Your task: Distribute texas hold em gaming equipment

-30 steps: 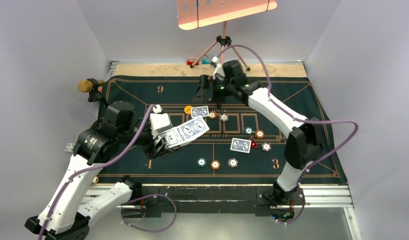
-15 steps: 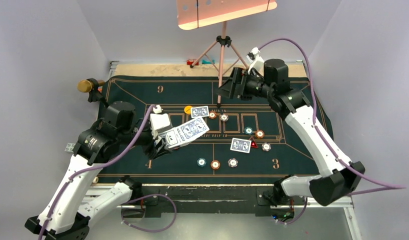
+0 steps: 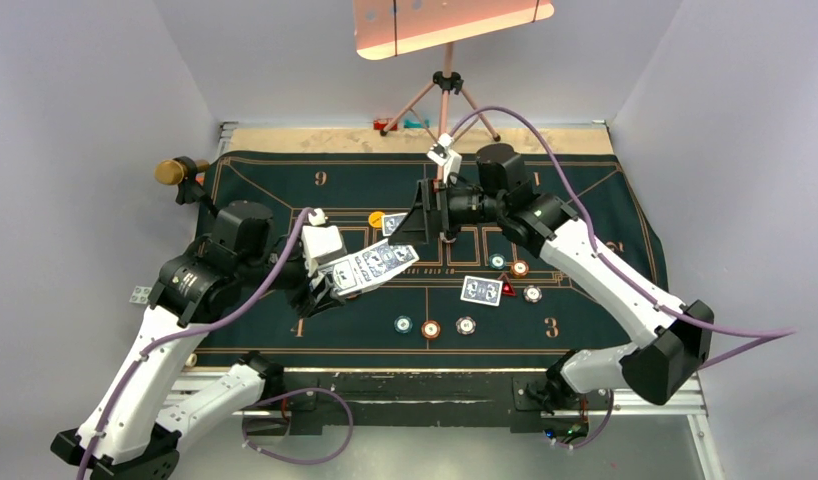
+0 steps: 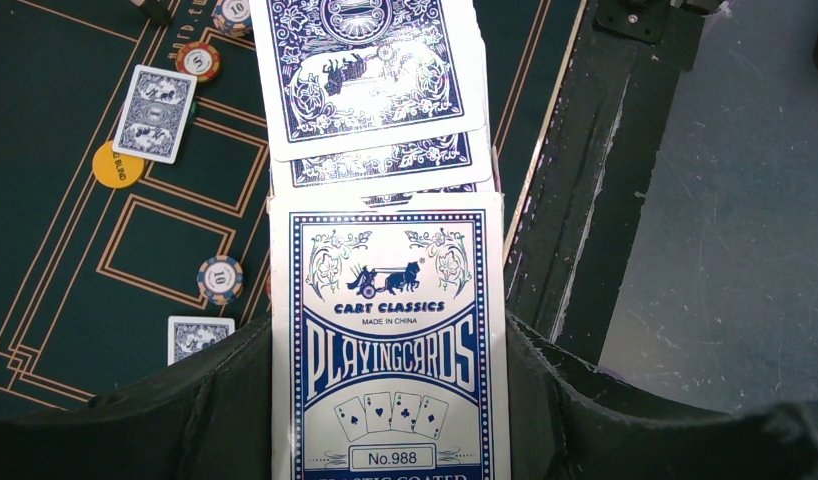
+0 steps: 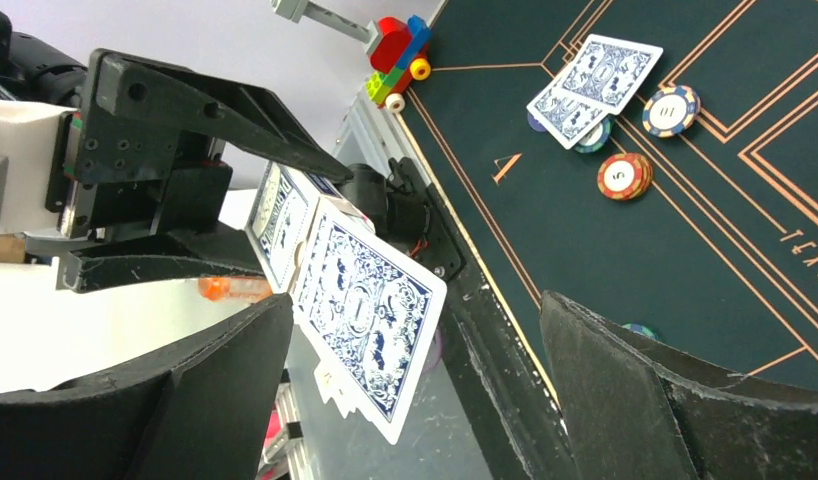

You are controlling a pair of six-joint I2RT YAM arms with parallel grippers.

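Observation:
My left gripper is shut on a blue-and-white playing card box. Blue-backed cards fan out of the box's far end. My right gripper is open and faces those fanned cards, whose tip lies between its fingers without touching them. On the mat, one card lies beside a red triangular marker. Another card, next to a yellow disc, is partly hidden by the right gripper. Teal, orange and white chips sit in a row near the front.
The dark green mat covers the table. Three more chips lie right of centre. At the back stand a tripod and small toy bricks. A brass-coloured knob sits at the mat's left corner. A black rail lines the near edge.
The right arm swung out to the back right and came back left; its open gripper now faces the fanned cards. The left arm and box have hardly moved.

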